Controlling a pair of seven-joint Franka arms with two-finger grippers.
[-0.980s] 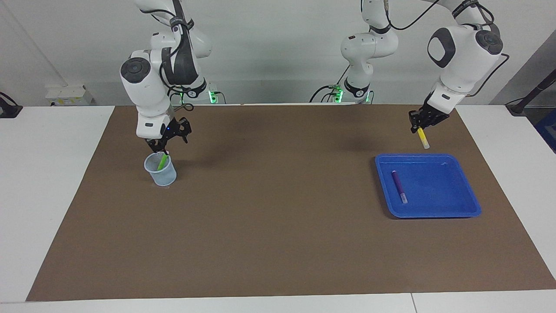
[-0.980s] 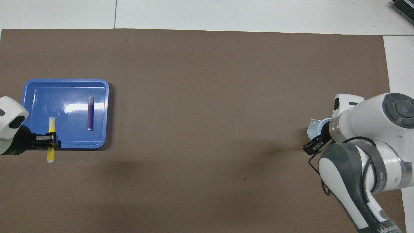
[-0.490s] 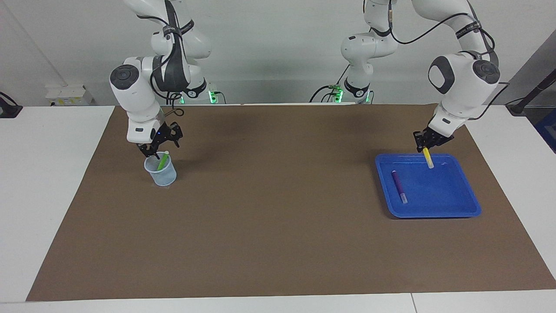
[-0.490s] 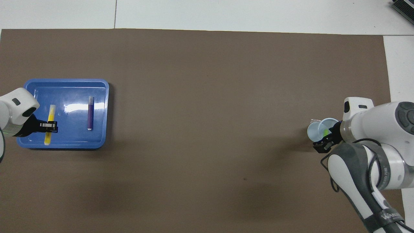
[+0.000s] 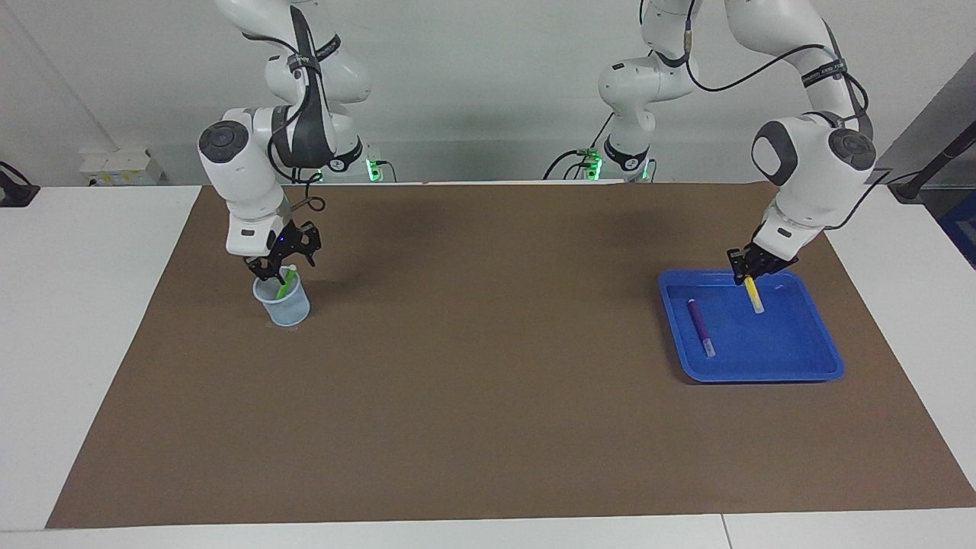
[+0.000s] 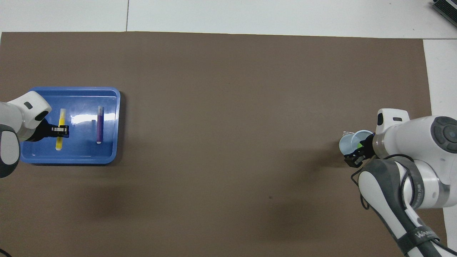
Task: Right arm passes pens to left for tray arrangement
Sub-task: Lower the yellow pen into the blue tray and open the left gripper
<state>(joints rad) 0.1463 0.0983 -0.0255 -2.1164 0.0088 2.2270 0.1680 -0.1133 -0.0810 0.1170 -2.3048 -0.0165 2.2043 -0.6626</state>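
Gripping the slim yellow marker pen [image 5: 753, 294] in closed fingers over the shallow blue plastic tray [image 5: 808, 364], left gripper [image 5: 743, 274], purple pen [image 5: 701, 326] lying in tray, right gripper [image 5: 279, 267] at green pen [image 5: 286, 281] in translucent cup [image 5: 284, 302], finger state unclear.

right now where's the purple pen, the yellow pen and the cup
purple pen [image 5: 699, 323], facing view, middle of its barrel, lying in the tray
yellow pen [image 5: 755, 297], facing view, on the barrel below the left gripper's grip
cup [image 5: 286, 306], facing view, on its translucent wall
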